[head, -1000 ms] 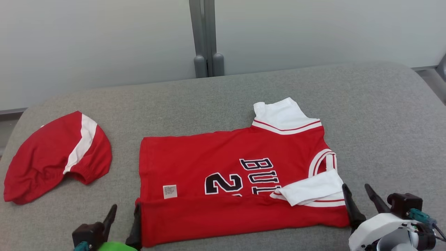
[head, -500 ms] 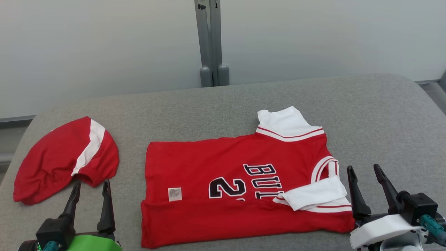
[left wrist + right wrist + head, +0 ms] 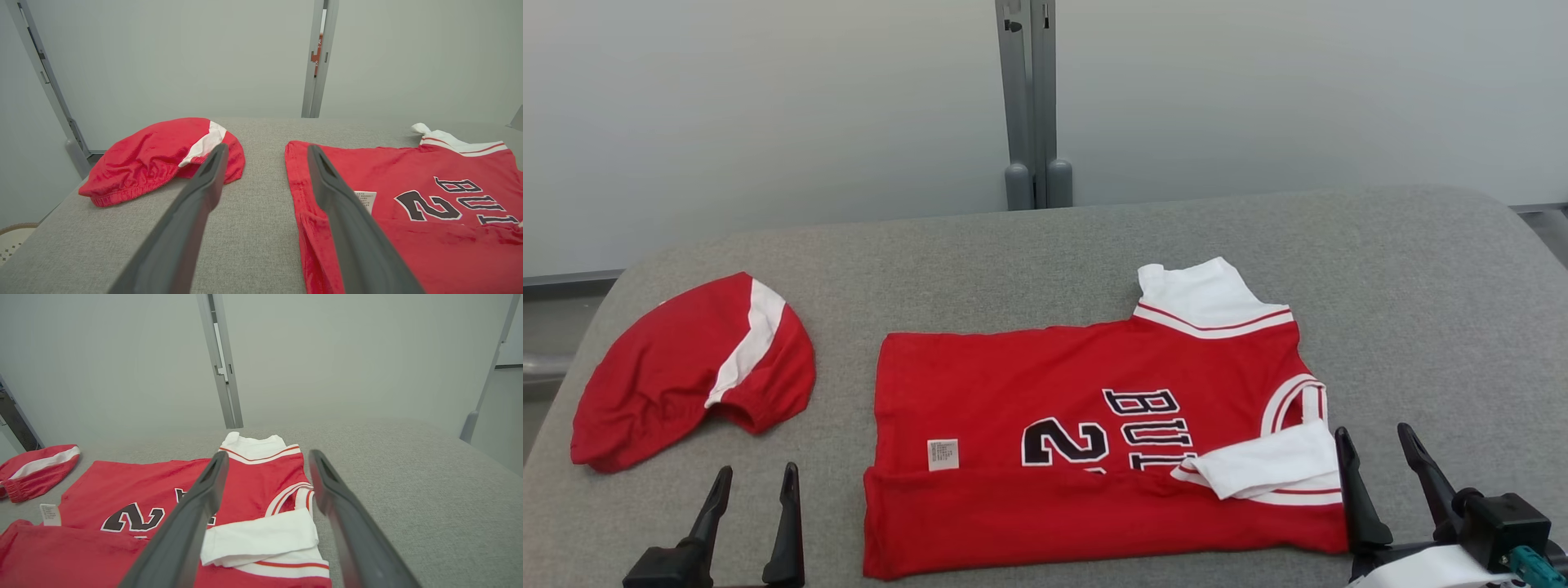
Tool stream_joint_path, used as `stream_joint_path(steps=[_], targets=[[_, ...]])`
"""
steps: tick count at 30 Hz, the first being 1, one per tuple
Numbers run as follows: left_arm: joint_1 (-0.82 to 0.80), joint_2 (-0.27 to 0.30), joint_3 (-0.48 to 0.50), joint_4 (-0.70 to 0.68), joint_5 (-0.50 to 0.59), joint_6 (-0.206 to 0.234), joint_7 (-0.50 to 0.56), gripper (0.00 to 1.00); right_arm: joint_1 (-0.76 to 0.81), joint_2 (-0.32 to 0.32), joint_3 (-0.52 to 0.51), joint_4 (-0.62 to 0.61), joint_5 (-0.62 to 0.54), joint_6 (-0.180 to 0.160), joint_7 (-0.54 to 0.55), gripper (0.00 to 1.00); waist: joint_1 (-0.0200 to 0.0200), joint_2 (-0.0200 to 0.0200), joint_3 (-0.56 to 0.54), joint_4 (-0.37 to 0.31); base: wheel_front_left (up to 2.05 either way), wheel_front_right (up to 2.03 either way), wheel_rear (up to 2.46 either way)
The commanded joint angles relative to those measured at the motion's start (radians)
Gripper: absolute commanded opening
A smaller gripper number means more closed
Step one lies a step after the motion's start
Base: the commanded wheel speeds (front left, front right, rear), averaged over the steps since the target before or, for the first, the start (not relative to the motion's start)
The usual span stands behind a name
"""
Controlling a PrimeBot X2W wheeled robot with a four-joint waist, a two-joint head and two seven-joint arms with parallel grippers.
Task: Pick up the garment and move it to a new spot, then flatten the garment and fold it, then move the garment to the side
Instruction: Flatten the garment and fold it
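While both pincers hang open and empty along the bottom of the head view, the red jersey [image 3: 1094, 441] lies flat at centre-right of the grey bench [image 3: 1045, 261], collar end toward the right of the frame. Its near long edge is folded up over the front, hiding what follows the black, white-outlined "2" and "BU". One white sleeve [image 3: 1266, 461] is folded across the lower right corner; the other juts toward the top of the frame. A small white label [image 3: 943, 454] sits near the fold.

At lower left, the left pincer [image 3: 756, 468] points over bare bench between the jersey's left edge and a second red garment [image 3: 678, 376]. That piece, with a white stripe and a gathered elastic hem, is bunched into a dome well apart from the jersey. At lower right, the right pincer [image 3: 1372, 429] stands just beside the collar end.

Woven grey upholstery runs bare across the upper and right parts of the frame, to rounded corners. Beyond the far edge, a grey post [image 3: 1036, 98] rises against a pale wall.
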Motion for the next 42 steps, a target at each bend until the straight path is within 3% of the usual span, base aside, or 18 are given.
stream_joint_path(steps=[1,26,35,42], targets=[[0.007,0.004,-0.001,0.006,0.0,-0.008,0.0,1.0,0.01,0.001,-0.001,0.002,0.004,0.0,-0.001,1.0,0.0,0.0,0.0,0.002,0.0,0.0,0.0],[-0.019,-0.001,0.0,0.076,0.011,-0.033,0.0,1.0,-0.016,-0.01,0.022,0.052,0.006,0.0,-0.004,1.0,0.0,0.0,0.001,-0.002,0.0,0.0,0.0],[-0.227,0.04,-0.045,0.162,0.014,-0.061,0.022,1.0,-0.238,-0.062,0.075,0.157,-0.006,0.0,0.002,1.0,0.0,0.0,0.045,-0.013,0.0,0.0,0.0],[-0.463,0.042,-0.131,0.309,-0.017,-0.076,0.067,1.0,-0.494,-0.111,0.113,0.338,0.006,0.0,0.054,1.0,0.0,0.0,0.114,-0.013,0.0,0.0,0.0]])
